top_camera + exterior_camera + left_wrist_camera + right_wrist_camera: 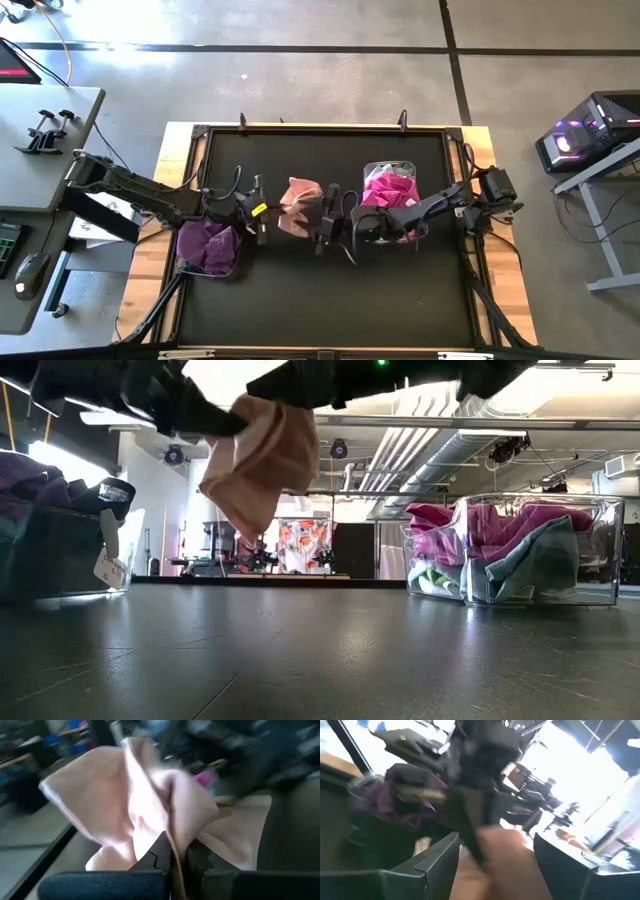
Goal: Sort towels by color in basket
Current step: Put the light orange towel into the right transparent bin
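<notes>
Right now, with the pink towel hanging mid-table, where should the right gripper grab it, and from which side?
Take the loose lower corner of the pink towel, coming in from the right. The left gripper pinches the upper bunched fold, so the cloth hangs free above the table with that drooping corner exposed. The right gripper is already beside it.

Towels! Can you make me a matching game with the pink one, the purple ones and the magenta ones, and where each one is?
Things:
1. pink towel
2. purple towels
3. magenta towels

Places:
A. in the clear basket on the right
B. held up in the air by the left gripper
C. in the left basket

Pairs: 1-B, 2-C, 3-A
</notes>
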Motion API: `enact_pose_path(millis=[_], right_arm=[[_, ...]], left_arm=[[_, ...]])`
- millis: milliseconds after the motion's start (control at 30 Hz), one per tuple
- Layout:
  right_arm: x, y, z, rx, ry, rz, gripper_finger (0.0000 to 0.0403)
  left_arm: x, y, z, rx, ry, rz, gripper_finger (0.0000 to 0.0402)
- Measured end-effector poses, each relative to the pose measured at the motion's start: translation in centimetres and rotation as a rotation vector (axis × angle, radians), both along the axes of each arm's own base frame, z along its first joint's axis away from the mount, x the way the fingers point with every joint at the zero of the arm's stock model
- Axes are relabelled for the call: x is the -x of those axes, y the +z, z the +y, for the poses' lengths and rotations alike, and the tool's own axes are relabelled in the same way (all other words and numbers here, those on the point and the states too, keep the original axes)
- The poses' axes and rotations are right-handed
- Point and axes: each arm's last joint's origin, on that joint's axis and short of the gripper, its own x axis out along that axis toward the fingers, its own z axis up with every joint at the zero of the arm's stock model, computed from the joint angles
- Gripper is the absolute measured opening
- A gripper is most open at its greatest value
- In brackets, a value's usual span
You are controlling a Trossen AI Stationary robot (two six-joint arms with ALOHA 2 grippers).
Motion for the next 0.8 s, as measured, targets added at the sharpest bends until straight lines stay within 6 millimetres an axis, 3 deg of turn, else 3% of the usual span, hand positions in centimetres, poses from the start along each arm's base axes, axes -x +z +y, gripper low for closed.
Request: enact_pose_path(millis=[167, 367, 533, 700, 800], right_arm=[[-0.5, 0.3, 0.0, 0.045, -0.062, 0.104, 0.0250], [-0.6, 0.2, 0.3, -0.082, 0.031, 0.110, 0.0234], [-0.5, -0.5, 0.5, -0.147, 0.039, 0.170, 0.0163], [-0.1, -1.7, 0.6, -0.227, 0.003, 0.259, 0.0068], [0.4, -2.3, 1.0, -0.233, -0.103, 0.299, 0.0019]], left_arm=[[0.1, 0.5, -1.5, -0.004, -0.146, -0.053, 0.0005], [0.2, 0.8, -2.4, -0.028, -0.186, -0.078, 0.0005], [0.3, 0.6, -2.4, 0.038, -0.189, -0.067, 0.0026], [0.3, 0.7, -2.4, 0.014, -0.197, -0.063, 0.0101], [0.3, 0.6, -2.3, -0.012, -0.150, -0.046, 0.0145]])
